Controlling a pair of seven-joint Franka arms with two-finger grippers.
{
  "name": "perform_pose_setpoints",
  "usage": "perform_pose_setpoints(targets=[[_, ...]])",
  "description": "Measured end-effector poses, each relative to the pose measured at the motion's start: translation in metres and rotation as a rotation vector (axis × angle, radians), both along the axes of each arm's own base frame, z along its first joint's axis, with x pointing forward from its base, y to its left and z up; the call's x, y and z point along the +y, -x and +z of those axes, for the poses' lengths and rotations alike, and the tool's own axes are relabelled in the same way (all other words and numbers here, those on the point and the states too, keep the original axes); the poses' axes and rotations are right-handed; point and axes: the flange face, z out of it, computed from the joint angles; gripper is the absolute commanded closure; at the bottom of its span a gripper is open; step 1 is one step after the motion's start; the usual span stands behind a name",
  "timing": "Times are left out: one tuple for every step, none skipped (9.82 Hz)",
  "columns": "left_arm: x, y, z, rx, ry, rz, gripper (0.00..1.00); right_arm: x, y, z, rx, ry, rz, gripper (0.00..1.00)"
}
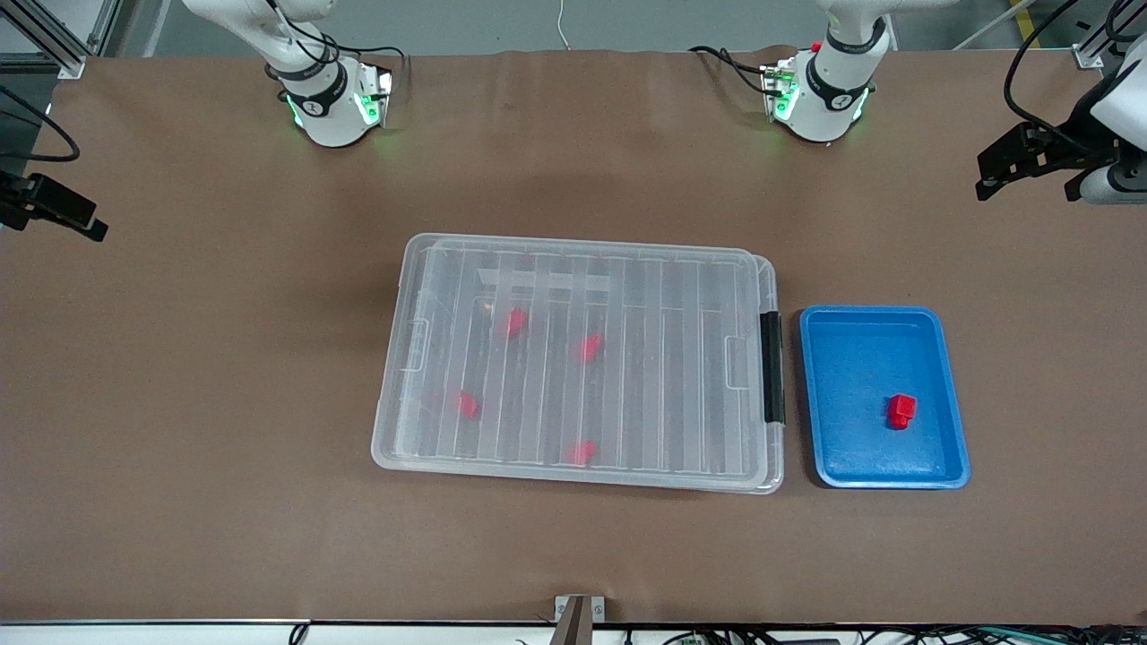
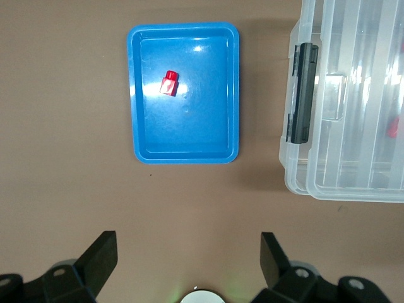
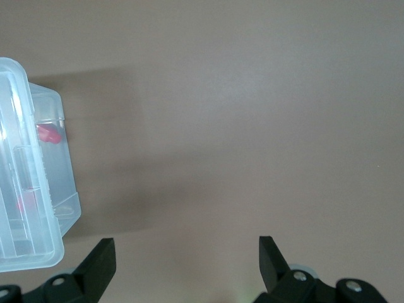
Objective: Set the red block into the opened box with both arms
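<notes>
Presently both arms wait high at the bench ends: the left gripper (image 1: 1030, 175) hangs with fingers spread and empty over bare bench at the left arm's end, and the right gripper (image 1: 54, 210) is likewise released and empty at the right arm's end. The red block (image 1: 901, 410) lies in the blue tray (image 1: 950, 394) just beside the box (image 1: 573, 358), whose lid is on — four more red blocks (image 1: 514, 322) show through it. The left wrist view frames tray, block and the box's black handle (image 2: 304, 92); the right wrist view shows only a box corner (image 3: 38, 189).
</notes>
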Motion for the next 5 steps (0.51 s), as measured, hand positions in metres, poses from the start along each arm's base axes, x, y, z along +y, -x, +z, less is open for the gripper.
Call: perform_pose_setpoints(targets=[[0.0,0.0,0.0,0.0,0.0,0.0,0.0,0.0,0.0,0.0,0.0,0.0,0.0,0.0],[0.0,0.0,0.0,0.0,0.0,0.002,0.0,0.0,0.0,0.0,0.0,0.0,0.0,0.0],[0.001,0.0,0.0,0.0,0.0,0.009,0.0,0.0,0.0,0.0,0.0,0.0,0.0,0.0],[0.002,-0.003,-0.005,0.009,0.0,0.014,0.0,0.0,0.0,0.0,0.001,0.0,0.0,0.0],[0.002,-0.012,-0.017,0.027,0.002,0.015,0.0,0.0,0.0,0.0,0.001,0.0,0.002,0.0]])
